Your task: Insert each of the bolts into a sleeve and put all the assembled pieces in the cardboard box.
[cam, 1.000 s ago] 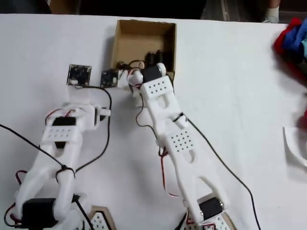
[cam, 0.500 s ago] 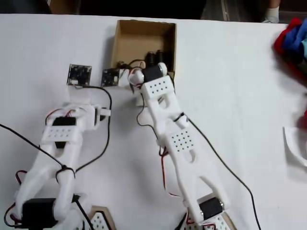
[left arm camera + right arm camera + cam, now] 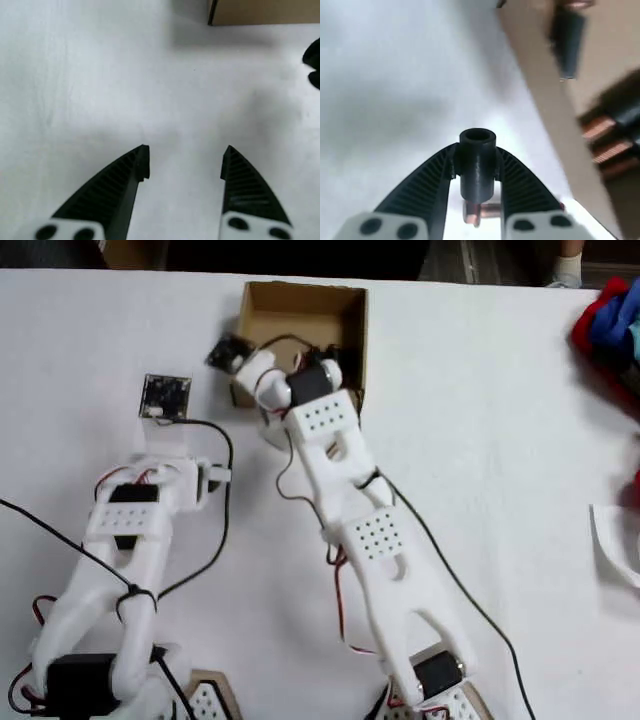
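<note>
Rolling at the wrist, the right arm (image 3: 350,490) has turned its head since the earlier frame. Its small dark camera board (image 3: 228,352) now sits higher in the high view, against the left wall of the open brown cardboard box (image 3: 300,320) at the upper middle, where before it lay beside the box's lower left corner. The left arm (image 3: 125,530) at the lower left has not shifted. The right tool (image 3: 476,152) is closed on a black cylindrical plastic sleeve (image 3: 478,172), clamped across its body with the open bore facing the camera. The end of a copper-coloured metal bolt (image 3: 479,212) shows beneath it, so the piece appears assembled. It hangs over the white worktop (image 3: 480,420) just outside the box wall, probably so that it can be carried over the rim and dropped in. More black sleeves with copper bolts (image 3: 615,120) already lie inside the box. The left tool (image 3: 185,152) stands open and empty over bare worktop near a box corner, seemingly parked out of the way. No label or writing can be read on the box or the parts.
</note>
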Tool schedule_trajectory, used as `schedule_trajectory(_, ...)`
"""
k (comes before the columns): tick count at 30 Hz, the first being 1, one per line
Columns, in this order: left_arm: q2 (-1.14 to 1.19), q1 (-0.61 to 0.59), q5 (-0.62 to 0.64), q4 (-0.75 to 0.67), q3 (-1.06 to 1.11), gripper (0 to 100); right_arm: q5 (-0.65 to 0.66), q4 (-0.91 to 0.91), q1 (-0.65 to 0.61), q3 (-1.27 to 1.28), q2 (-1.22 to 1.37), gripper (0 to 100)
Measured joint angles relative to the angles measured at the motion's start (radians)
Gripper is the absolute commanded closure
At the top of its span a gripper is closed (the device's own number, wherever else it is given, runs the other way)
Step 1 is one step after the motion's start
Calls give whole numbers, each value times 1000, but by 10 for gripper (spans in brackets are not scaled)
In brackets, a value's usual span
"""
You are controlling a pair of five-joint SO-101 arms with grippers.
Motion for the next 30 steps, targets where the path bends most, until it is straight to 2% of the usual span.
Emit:
schedule_trajectory(10,0,0,0,0,0,754,-34,2,118,0,-198,979)
schedule_trajectory(17,0,0,0,0,0,754,-34,3,155,106,-493,979)
schedule_trajectory(21,0,0,0,0,0,754,-34,3,157,370,-752,979)
schedule_trajectory(26,0,0,0,0,0,754,-40,0,161,905,-1137,978)
schedule_trajectory(30,0,0,0,0,0,754,-44,-120,236,1324,-1404,978)
